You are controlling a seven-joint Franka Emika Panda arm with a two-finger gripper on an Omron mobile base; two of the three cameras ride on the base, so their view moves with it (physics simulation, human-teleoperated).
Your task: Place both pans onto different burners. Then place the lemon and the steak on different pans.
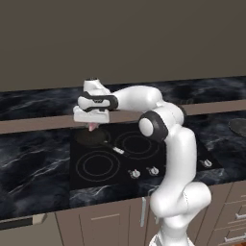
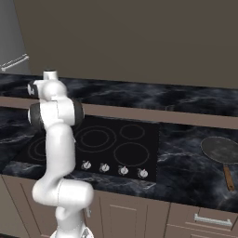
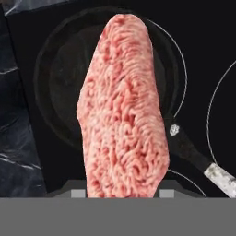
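Hand view: gripper (image 3: 122, 196) clamps the steak (image 3: 122, 110), which hangs lengthwise directly over the small black pan (image 3: 55, 78) on the cooktop's (image 1: 192, 156) rear-left burner, handle pointing away right.

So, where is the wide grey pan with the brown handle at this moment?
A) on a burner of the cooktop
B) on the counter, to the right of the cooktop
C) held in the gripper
B: the wide grey pan lies on the dark counter, right of the cooktop, off every burner.
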